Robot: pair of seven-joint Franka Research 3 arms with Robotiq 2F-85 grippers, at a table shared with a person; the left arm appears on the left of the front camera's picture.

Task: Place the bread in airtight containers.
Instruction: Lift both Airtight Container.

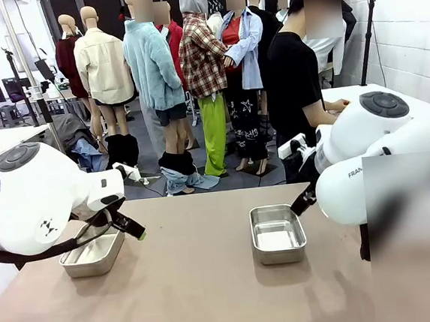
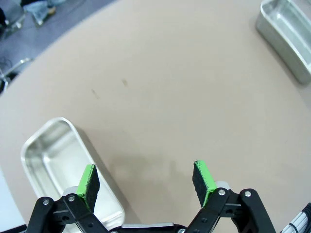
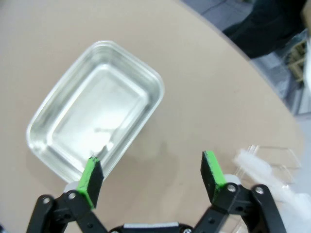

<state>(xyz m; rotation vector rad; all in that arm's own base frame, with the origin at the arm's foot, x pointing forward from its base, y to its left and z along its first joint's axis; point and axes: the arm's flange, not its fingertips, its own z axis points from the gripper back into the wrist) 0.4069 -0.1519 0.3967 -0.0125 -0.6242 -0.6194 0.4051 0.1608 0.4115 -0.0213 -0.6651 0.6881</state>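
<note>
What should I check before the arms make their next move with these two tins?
1. Left gripper open, holding nothing: ok.
2. Right gripper open, holding nothing: ok.
3. Left tin upright and empty: ok.
4. Right tin upright and empty: ok.
5. No lid on the right tin: ok.
6. Bread ready to pick up: cannot tell.
</note>
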